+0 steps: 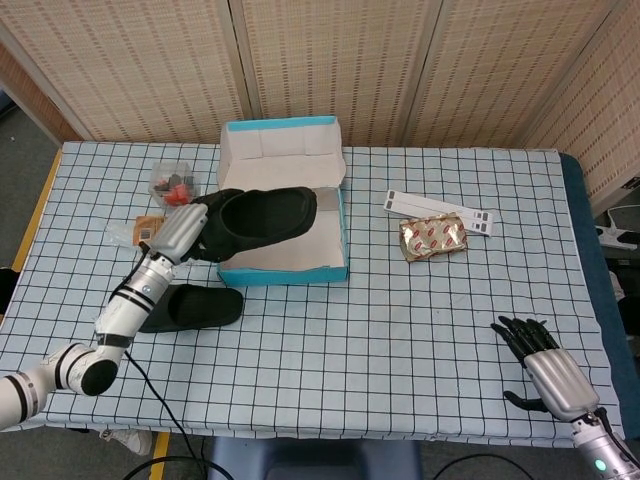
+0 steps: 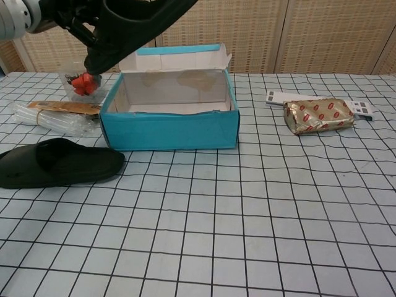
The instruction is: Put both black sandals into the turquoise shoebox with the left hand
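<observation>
Head view showed your left hand (image 1: pixel 178 232) gripping one sandal (image 1: pixel 262 214) by its toe end, heel over the shoebox (image 1: pixel 283 273) for dropping. Your right hand (image 1: pixel 545 368) lay spread, empty.

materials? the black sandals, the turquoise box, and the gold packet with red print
Sandals: the lifted one held by the left hand and the one on the table look like matte moulded foam or rubber, no seams.
Shoebox: likely cardboard, turquoise outside, plain pale inside, folded flaps.
Packet: shiny crinkled foil or metallised film, probably.
</observation>
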